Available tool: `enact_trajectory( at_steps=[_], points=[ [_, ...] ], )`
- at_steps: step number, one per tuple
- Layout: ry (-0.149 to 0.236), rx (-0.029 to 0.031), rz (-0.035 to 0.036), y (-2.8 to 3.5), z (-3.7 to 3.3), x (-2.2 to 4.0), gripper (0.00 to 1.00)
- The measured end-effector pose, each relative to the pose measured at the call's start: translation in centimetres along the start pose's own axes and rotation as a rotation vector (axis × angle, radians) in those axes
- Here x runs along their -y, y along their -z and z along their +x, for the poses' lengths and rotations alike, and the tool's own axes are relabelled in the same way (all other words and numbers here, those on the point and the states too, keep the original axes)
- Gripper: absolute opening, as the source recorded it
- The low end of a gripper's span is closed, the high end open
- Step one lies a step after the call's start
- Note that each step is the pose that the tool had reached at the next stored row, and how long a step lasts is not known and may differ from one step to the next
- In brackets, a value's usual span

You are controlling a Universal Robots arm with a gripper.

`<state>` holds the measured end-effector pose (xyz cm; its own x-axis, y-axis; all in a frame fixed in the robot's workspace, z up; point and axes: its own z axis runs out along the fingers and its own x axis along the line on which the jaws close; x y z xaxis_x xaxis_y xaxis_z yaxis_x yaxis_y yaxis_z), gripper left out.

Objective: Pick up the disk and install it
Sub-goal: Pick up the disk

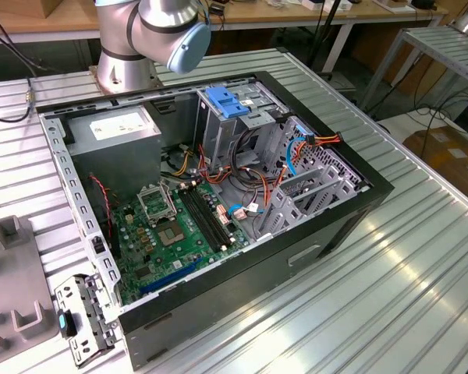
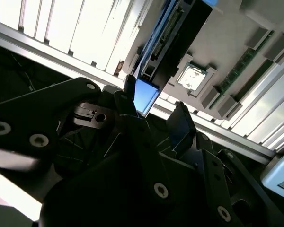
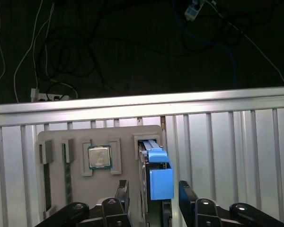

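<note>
The disk (image 3: pixel 157 176) stands on edge in a slot of a grey holder plate (image 3: pixel 75 137), its bright blue carrier end facing up toward me. In the second wrist view the disk (image 2: pixel 146 94) shows the same blue end, with its dark body running away behind. My gripper (image 3: pixel 155 196) hangs just above it, open, one black finger on each side of the blue carrier with a small gap to each. The fingers (image 2: pixel 182 124) straddle the disk without touching it.
A processor chip (image 3: pixel 100 157) and memory sticks sit in other pockets of the holder plate. In the exterior view the open computer case (image 1: pixel 335 226) lies on the slatted metal table, with a blue-topped drive cage (image 1: pixel 226 103), motherboard (image 1: pixel 171 230) and cables inside. The arm's base (image 1: pixel 129 54) stands behind it.
</note>
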<state>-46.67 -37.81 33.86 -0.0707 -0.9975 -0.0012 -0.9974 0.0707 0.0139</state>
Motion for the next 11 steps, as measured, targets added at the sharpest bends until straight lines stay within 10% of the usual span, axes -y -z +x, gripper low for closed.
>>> enact_trajectory(
  at_steps=[11],
  points=[
    [0.000,0.0076,-0.0005,-2.35,-0.06,-0.38,0.54]
  ],
)
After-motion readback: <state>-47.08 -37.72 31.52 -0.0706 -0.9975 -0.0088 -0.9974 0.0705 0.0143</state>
